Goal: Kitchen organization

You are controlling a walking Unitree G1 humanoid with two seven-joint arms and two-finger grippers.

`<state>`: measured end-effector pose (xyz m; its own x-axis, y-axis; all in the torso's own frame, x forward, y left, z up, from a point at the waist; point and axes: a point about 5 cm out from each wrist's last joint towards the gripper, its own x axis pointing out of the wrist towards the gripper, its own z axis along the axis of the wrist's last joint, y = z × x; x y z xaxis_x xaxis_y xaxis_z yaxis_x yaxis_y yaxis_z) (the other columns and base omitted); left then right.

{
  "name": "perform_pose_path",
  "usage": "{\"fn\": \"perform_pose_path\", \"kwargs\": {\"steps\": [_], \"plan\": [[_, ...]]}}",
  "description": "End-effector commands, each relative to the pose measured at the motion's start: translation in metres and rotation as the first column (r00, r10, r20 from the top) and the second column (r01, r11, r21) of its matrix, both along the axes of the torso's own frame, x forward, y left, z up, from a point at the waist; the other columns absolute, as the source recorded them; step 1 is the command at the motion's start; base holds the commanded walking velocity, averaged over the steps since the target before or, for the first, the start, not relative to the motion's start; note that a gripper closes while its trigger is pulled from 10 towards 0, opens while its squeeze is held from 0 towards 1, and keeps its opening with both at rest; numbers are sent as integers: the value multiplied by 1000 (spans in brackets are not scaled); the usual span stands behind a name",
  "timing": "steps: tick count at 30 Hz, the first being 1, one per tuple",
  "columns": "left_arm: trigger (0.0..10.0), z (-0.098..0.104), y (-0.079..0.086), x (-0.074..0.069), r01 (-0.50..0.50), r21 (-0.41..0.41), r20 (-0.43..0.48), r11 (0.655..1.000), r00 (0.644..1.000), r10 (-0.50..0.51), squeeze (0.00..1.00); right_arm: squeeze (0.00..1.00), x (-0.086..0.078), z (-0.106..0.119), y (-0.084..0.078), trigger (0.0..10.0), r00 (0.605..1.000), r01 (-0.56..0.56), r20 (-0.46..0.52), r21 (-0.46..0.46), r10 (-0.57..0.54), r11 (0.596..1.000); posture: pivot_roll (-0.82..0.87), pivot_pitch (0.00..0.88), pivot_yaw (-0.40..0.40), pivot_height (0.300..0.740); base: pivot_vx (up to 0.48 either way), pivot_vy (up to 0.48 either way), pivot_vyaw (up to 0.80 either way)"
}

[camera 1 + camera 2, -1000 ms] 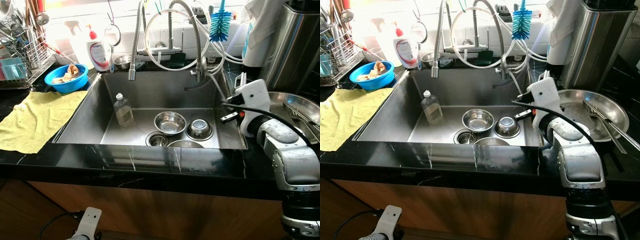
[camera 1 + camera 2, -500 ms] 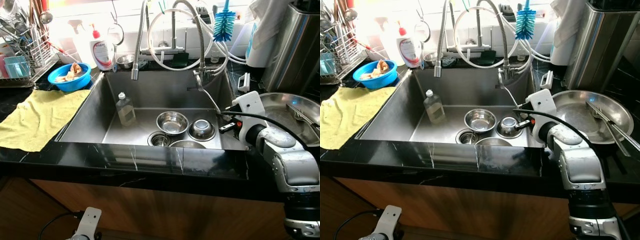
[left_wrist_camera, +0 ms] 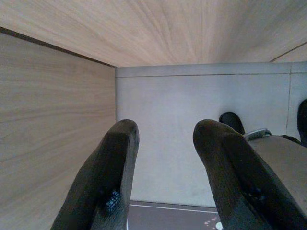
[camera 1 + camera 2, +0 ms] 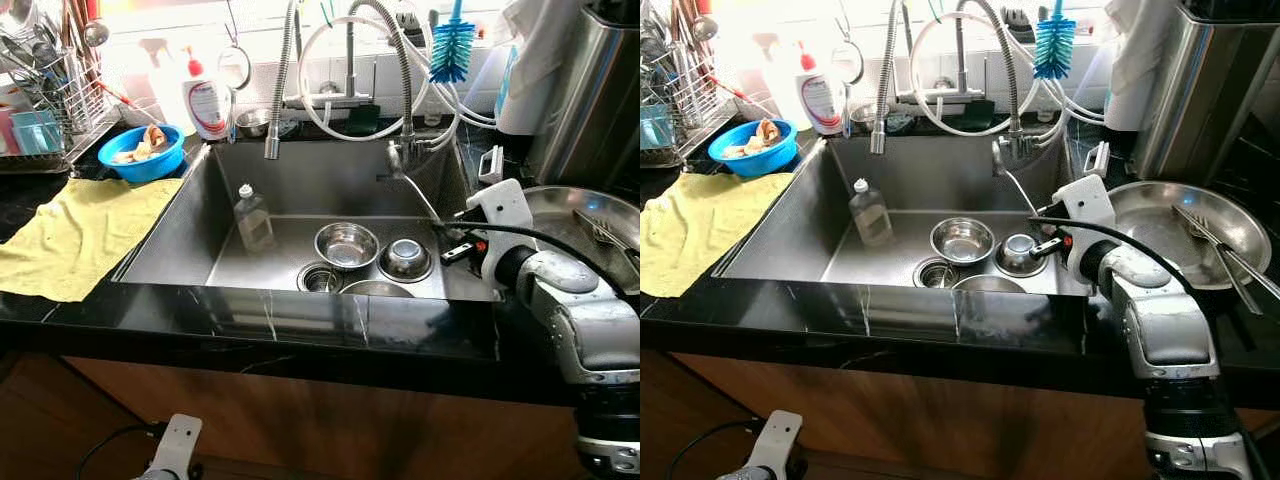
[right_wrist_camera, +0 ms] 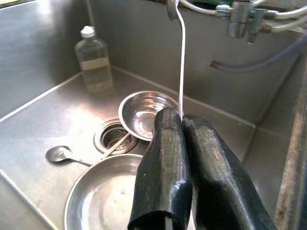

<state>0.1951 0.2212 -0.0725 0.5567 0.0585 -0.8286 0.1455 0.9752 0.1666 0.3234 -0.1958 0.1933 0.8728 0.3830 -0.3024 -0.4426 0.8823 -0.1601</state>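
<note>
Two small steel bowls (image 4: pixel 346 243) side by side on sink (image 4: pixel 180 235) floor, glass bottle (image 4: pixel 252 218) upright nearby; label unreadable | right wrist: right gripper (image 5: pixel 181 120) clamped on spoon (image 5: pixel 181 57), handle upright, bowl end topmost, above sink | left wrist: left gripper (image 3: pixel 163 136) parted, holding nothing, facing down at floor

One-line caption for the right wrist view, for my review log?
Right hand shut on a long-handled spoon, held upright over the sink above steel bowls beside a bottle.
</note>
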Motion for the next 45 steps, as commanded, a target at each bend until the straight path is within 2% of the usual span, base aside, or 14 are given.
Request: {"fn": "perform_pose_path", "kwargs": {"steps": [1,9,18,19,20,23,24,25,43,44,45], "plan": [[10000,1,5,-1,-8,18,-6,1000,1000,8,0,0,-4,1,9,10000,997,-72,12,-8,72,997,-208,0,98,740,0,0,0],[10000,1,6,-1,-8,20,-8,1000,1000,8,0,0,-9,-1,9,10000,993,-120,-4,-18,120,993,-210,0,99,740,0,0,0],[10000,0,6,-2,-8,19,-9,1000,1000,8,0,0,-9,-5,7,10000,992,-123,-21,-32,123,992,-206,0,99,740,0,0,0],[10000,0,6,-2,-8,19,-9,1000,1000,8,0,357,-9,-5,7,10000,992,-124,-22,-33,123,992,-208,0,99,740,0,0,0],[10000,0,6,-2,-7,19,-9,1000,1000,7,0,412,-9,-5,7,10000,992,-124,-22,-34,123,992,-208,0,99,740,0,0,0],[10000,0,6,-2,-6,20,-9,1000,1000,6,0,424,-9,-5,6,10000,993,-118,-24,-39,118,992,-208,0,99,740,0,0,0],[10000,0,6,-2,-6,20,-9,1000,1000,6,0,596,-9,-6,5,10000,993,-118,-25,-39,117,992,-207,0,99,740,0,0,0],[10000,0,6,-2,-6,19,-9,1000,1000,6,0,651,-9,-6,5,10000,993,-118,-25,-40,117,992,-207,0,98,740,0,0,0],[10000,2,6,2,-5,23,0,1000,1000,5,0,647,-7,-9,4,10000,996,-84,-20,-43,83,996,-180,0,104,740,0,0,0],[10000,2,6,2,-7,23,0,1000,1000,7,0,596,-6,-8,3,10000,997,-79,-12,-54,79,995,-182,0,99,740,0,0,0],[10000,2,6,2,-8,22,0,1000,1000,8,0,412,-5,-7,1,10000,998,-67,-3,-61,67,996,-182,0,95,740,0,0,0]]}}
